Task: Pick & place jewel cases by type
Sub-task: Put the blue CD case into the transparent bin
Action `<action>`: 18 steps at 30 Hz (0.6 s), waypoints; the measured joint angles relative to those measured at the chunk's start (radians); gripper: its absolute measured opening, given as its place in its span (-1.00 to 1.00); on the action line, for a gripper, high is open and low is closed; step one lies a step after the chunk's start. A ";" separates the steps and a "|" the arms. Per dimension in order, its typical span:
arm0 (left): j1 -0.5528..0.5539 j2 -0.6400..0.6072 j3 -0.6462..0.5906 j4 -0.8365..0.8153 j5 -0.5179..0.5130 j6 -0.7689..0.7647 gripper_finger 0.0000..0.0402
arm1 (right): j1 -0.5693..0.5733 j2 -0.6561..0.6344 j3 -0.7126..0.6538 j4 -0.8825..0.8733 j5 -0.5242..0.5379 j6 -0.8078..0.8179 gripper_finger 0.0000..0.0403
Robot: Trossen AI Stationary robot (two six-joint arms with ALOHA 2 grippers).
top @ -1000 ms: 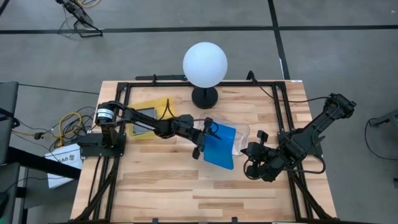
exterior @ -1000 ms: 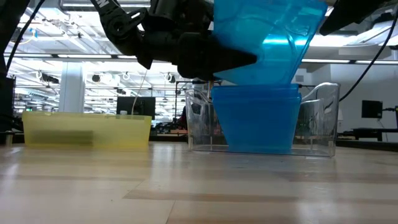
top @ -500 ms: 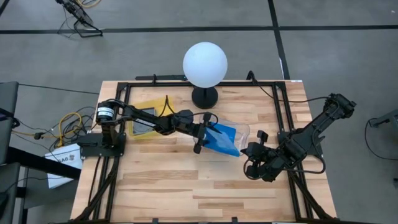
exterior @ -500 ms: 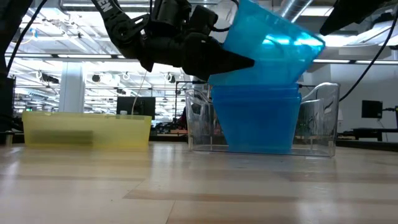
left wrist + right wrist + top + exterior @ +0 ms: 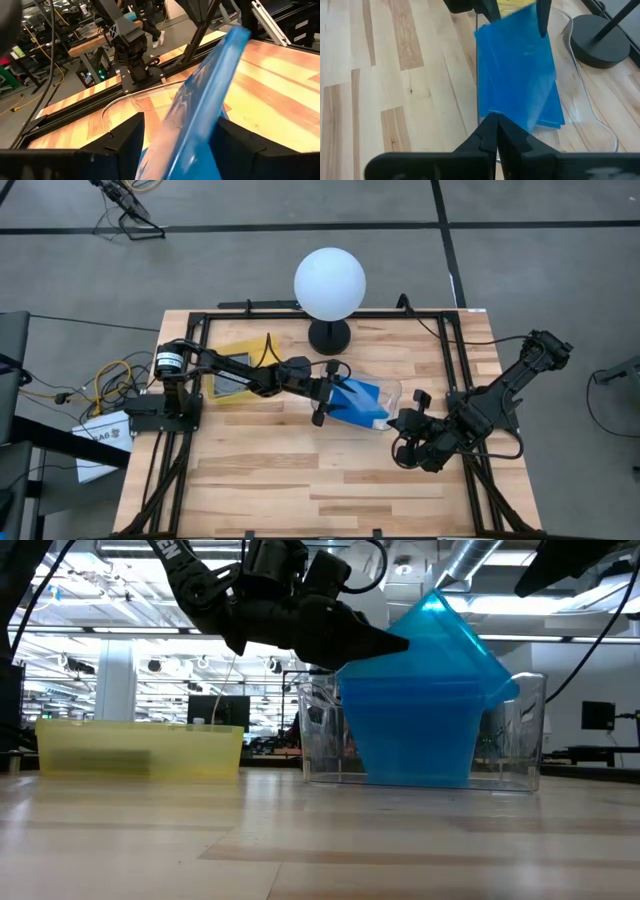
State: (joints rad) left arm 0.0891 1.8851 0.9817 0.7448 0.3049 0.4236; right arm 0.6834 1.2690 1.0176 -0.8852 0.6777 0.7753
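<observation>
In the clear tray (image 5: pixel 520 730), a tilted blue jewel case (image 5: pixel 440 640) tops stacked blue ones (image 5: pixel 410 735).
</observation>
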 joint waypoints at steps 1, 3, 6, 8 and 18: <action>0.000 0.000 0.000 0.000 -0.001 0.000 0.00 | 0.000 0.000 0.000 0.000 0.000 0.000 -1.00; 0.000 0.000 0.000 -0.003 -0.001 0.001 -0.06 | 0.000 0.000 0.000 0.000 -0.001 0.000 -1.00; 0.000 0.000 0.000 -0.020 0.000 0.013 -0.22 | 0.000 0.000 0.000 0.000 -0.001 0.000 -1.00; 0.000 0.000 0.000 -0.034 0.000 0.015 -0.36 | 0.000 0.000 0.000 0.000 -0.001 0.000 -1.00; 0.000 0.000 0.001 -0.066 -0.003 0.037 -0.73 | 0.000 0.000 0.000 0.000 -0.001 0.001 -1.00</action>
State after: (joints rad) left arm 0.0887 1.8847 0.9824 0.6786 0.3019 0.4609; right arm 0.6836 1.2690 1.0176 -0.8852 0.6769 0.7768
